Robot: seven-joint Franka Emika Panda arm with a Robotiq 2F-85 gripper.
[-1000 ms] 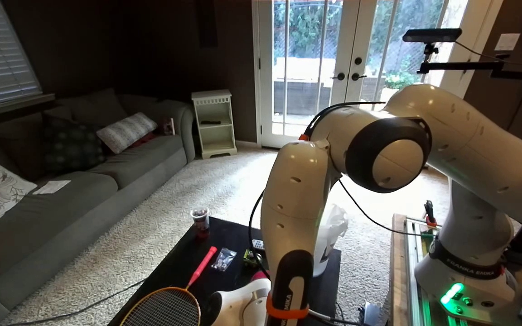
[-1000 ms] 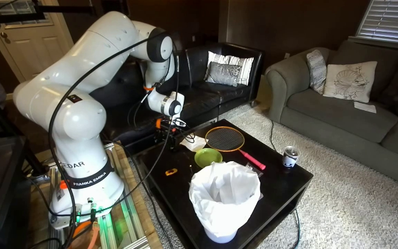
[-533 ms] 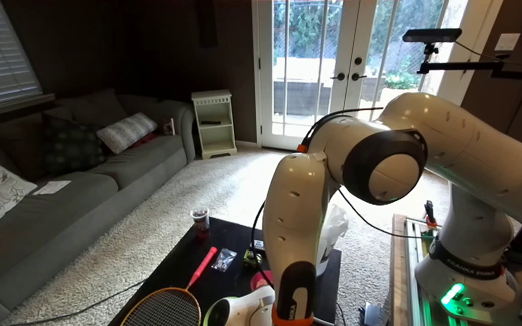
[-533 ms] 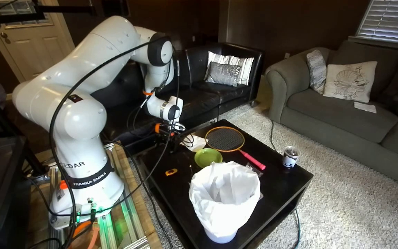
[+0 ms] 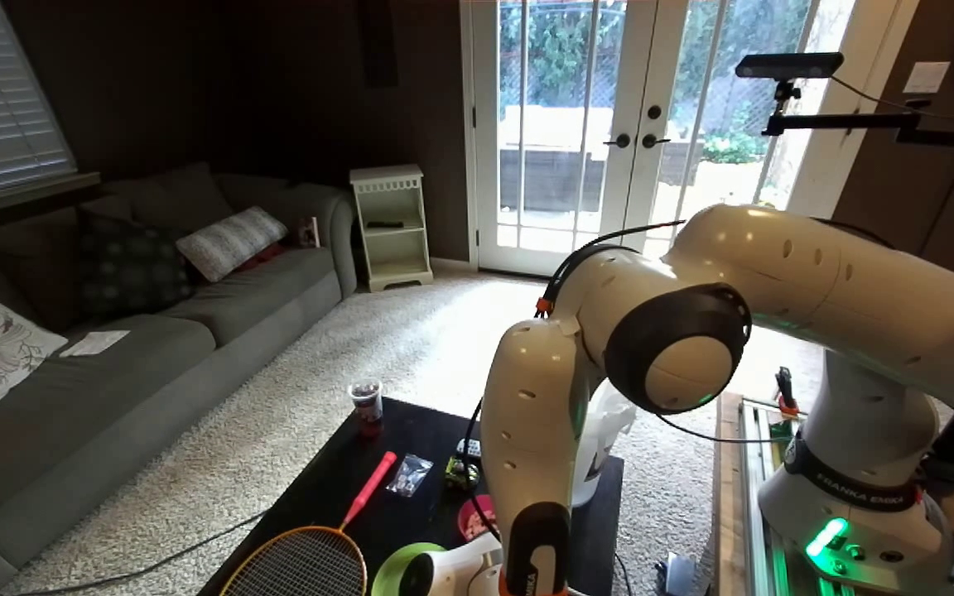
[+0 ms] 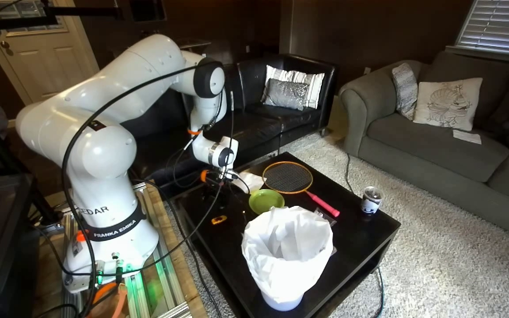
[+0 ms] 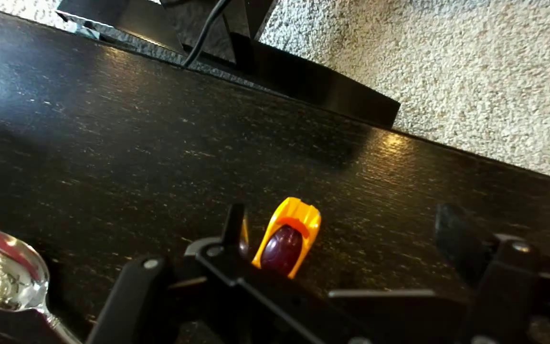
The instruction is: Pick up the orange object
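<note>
The orange object appears to be a small yellow-orange toy car [image 7: 303, 215] with a dark purple canopy. It lies on the black table and also shows in an exterior view [image 6: 219, 219]. In the wrist view, my gripper [image 7: 344, 227] is open and empty. The toy lies between the fingers in that view, close beside the left finger, whose linkage hides its lower end. In an exterior view, my gripper [image 6: 215, 201] hangs just behind the toy, above the table. A round pinkish-red bowl [image 5: 475, 520] stands partly behind the arm in an exterior view.
A silver spoon [image 7: 7, 272] lies left of the gripper. A green bowl [image 6: 267, 201], a white napkin [image 6: 249, 182], a racket [image 6: 287, 177], a cup [image 6: 371, 201] and a tall white-lined bin [image 6: 287, 260] stand or lie on the table [image 6: 351, 247]. A cable hangs along the arm.
The arm has come down, and my gripper is lower and nearer to the table and the toy. More of the green and pinkish-red bowls shows past the arm. The toy has not moved.
</note>
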